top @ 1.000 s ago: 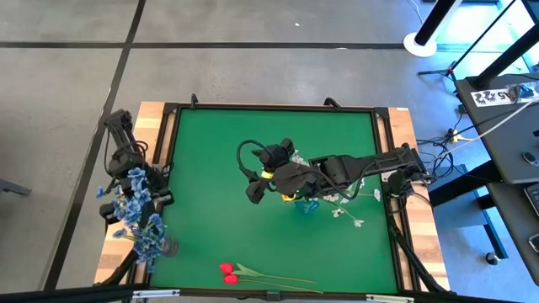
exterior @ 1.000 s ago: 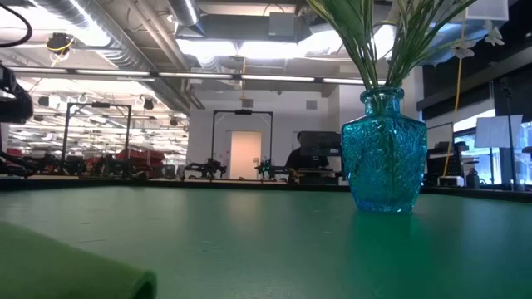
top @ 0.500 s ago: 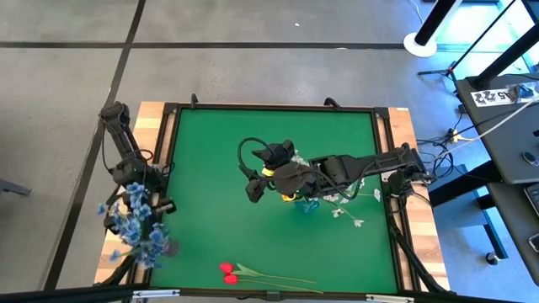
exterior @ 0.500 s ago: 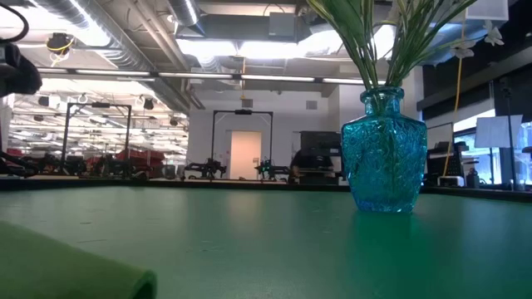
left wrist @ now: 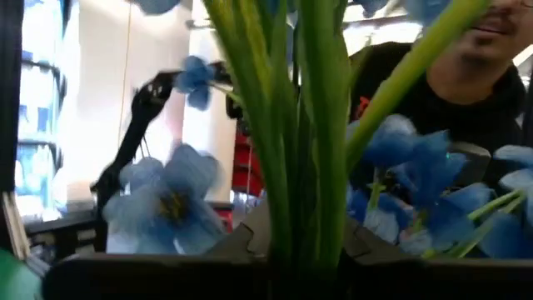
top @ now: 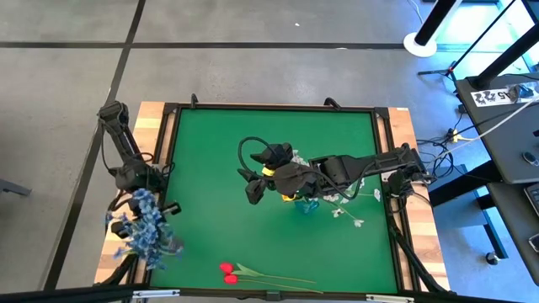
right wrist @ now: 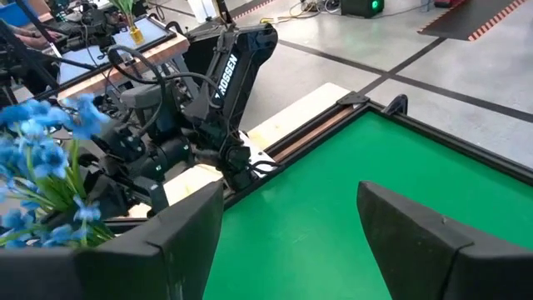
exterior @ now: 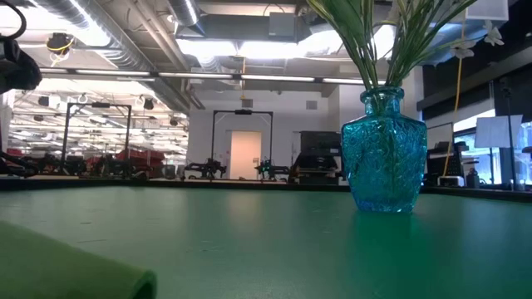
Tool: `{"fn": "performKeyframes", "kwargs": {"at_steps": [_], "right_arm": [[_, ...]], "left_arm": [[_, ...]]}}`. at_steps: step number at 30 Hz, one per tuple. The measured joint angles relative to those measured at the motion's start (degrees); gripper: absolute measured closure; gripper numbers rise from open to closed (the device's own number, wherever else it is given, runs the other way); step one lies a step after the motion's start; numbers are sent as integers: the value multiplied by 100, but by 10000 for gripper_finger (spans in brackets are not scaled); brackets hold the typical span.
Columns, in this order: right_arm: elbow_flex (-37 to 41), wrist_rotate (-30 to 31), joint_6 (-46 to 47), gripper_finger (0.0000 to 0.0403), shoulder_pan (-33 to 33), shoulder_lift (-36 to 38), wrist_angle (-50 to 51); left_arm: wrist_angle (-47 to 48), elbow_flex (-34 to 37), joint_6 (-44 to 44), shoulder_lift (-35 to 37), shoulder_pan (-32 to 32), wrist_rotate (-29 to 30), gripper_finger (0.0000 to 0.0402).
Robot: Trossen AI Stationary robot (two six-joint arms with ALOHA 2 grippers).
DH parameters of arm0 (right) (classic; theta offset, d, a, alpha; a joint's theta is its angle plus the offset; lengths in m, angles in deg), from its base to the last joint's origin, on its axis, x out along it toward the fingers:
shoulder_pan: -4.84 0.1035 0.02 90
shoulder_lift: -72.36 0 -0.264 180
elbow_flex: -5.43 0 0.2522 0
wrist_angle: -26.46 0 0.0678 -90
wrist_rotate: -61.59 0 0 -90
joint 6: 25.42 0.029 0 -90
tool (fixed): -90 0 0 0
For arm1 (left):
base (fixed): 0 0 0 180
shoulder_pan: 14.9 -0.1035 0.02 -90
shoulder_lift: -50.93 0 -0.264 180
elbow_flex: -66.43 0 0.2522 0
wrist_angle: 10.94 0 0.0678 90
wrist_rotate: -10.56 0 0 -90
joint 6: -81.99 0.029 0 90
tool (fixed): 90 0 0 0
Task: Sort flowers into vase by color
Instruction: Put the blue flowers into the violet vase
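My left gripper (left wrist: 296, 250) is over the table's left edge, shut on the bunch of blue blossoms (top: 147, 229), which covers it in the high view. My right gripper (top: 251, 190) hangs open over the middle of the green table, touching nothing. Just to its right, under the right arm, stands the teal glass vase (exterior: 384, 154) with green stems in it. Sprays of white blossoms (top: 345, 212) spread from it. Two red tulips (top: 227, 273) lie flat near the table's near edge, stems pointing right. Whether yellow tulips are present cannot be told. My left gripper pinches the bunch's green stems (left wrist: 308, 167) between its two fingers, which lie across them. The stems run upright through the hold, with blue blossoms (left wrist: 166, 200) spread around and above the fingers. The bunch is lifted clear of the table.
A wooden frame with a black rail (top: 168, 151) borders the green table. A person in a dark shirt (left wrist: 450, 92) shows beyond the left gripper. Open green surface (top: 210, 143) lies between the two arms and toward the far edge.
My left gripper has carried the blue bunch a little toward the table's near edge and toward the right, closer over the green surface. The right arm, the vase and the red tulips have kept still.
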Motion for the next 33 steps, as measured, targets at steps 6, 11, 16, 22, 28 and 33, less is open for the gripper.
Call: {"fn": "performKeyframes", "kwargs": {"at_steps": [6,11,16,22,28,33], "right_arm": [[0,0,27,126,-7,0,0],[0,-175,27,126,0,0,0],[0,-300,8,126,44,0,0],[0,-320,-81,126,131,0,2],[0,-408,-214,126,192,0,37],[0,-623,-286,126,181,0,227]], "left_arm": [[174,-17,-616,7,0,-28,304],[1357,-492,-869,68,0,3,271],[3549,-1399,-1167,192,-2,157,245],[5878,-2392,-1978,195,-2,159,233],[6915,-2982,-2648,184,-2,177,233],[7860,-3320,-3559,184,-2,48,233]]}}
